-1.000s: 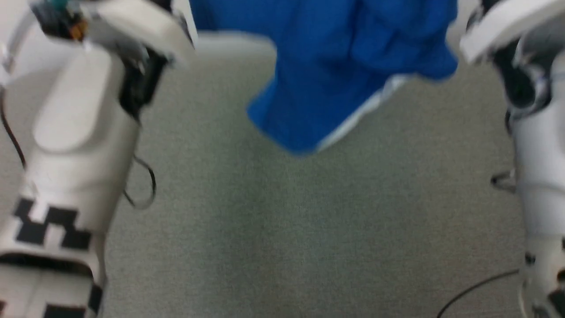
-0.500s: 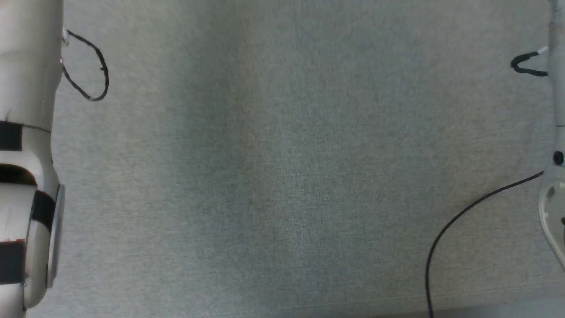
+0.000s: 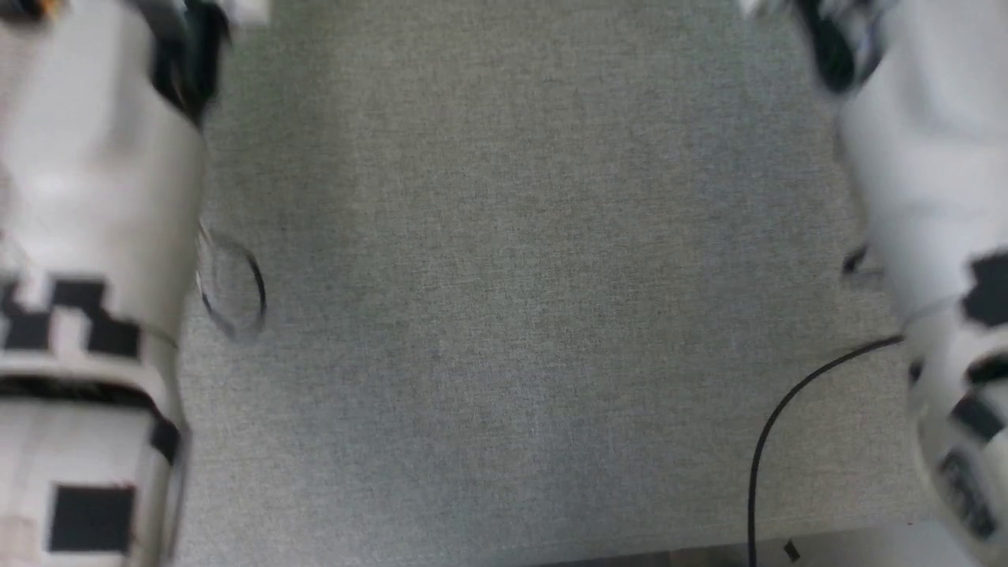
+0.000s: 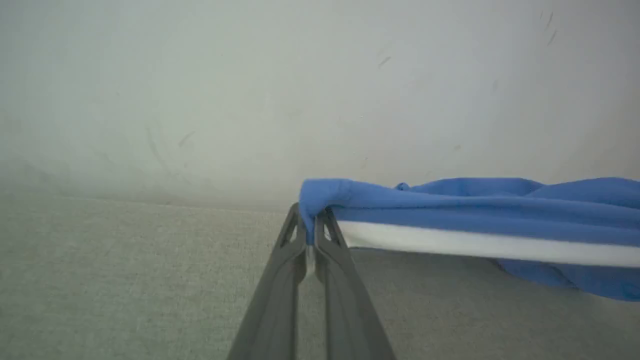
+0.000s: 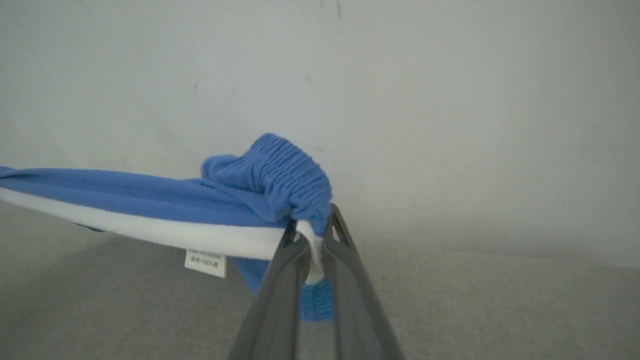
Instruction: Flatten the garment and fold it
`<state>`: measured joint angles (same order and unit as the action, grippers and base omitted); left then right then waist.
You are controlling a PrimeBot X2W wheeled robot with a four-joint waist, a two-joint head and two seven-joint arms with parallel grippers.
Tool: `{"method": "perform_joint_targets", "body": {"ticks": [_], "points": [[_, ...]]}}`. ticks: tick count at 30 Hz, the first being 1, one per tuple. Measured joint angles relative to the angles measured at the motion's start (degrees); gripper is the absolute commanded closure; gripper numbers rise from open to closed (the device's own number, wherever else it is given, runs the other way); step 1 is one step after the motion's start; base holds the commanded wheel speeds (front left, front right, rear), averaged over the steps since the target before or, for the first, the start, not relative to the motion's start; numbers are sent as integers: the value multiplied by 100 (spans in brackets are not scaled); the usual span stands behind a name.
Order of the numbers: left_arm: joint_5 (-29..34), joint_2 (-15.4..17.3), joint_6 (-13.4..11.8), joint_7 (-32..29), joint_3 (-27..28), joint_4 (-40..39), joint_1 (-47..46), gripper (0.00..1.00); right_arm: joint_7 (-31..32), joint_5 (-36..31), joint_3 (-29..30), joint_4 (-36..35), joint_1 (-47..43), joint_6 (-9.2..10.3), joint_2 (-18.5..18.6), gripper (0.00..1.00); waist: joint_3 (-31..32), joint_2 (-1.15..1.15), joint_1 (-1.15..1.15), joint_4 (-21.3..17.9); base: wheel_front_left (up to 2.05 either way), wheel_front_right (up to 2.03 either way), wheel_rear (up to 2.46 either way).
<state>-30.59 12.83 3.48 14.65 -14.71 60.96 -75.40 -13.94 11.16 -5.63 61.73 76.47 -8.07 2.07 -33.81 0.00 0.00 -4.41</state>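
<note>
The left gripper (image 4: 311, 235) is clamped on one end of the shorts (image 4: 475, 210). The right gripper (image 5: 311, 250) pinches the other end, shorts stretched between them above the grey surface (image 3: 512, 276).

grey woven surface (image 3: 512, 315) meets a plain pale scuffed wall (image 4: 300, 90) behind

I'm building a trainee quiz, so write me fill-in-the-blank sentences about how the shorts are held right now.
The left tool pinches the garment, which runs off the left wrist view's ____ edge.
The garment's main colour is ____.
A ____ stripe runs along its taut edge.
Beside the right tool, a small label hangs ____ that stripe.
Missing: right; blue; white; below.
</note>
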Motion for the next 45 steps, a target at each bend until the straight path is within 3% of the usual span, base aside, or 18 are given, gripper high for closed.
{"method": "perform_joint_targets", "body": {"ticks": [5, 15, 20, 28, 39, 45], "points": [[21, -175, 9, 1, 254, -415, 1354, 100, -49, 270, -421, -97, -1248, 3, 9, 100, 358, 0, 0, 2, 0, 0, 0], [464, -312, -67, 1, 668, -2204, 4374, 100, -78, 608, -809, -1979, -4174, 4, 191, 100, 1630, 0, -2, 96, 0, 0, 0], [565, -364, -288, 0, 708, -3226, 5777, 100, -62, 593, -779, -2921, -5638, 3, 299, 100, 2285, 0, -3, 147, 0, 0, 0], [536, -370, -720, -471, 679, -4842, 7830, 100, 683, 381, -279, -4379, -7581, -5, 153, 100, 3140, 0, -2, 204, 0, 0, 0], [327, -336, -1194, -1547, 646, -6329, 9382, 100, 1626, 249, 180, -5812, -9246, -33, -38, 100, 3583, 0, -1, 455, 0, 0, 0], [170, -202, -1215, -2051, 605, -6507, 9091, 100, 2100, 491, 242, -6061, -9197, -30, -30, 100, 3440, 0, 0, 467, 0, 0, 0]]}}
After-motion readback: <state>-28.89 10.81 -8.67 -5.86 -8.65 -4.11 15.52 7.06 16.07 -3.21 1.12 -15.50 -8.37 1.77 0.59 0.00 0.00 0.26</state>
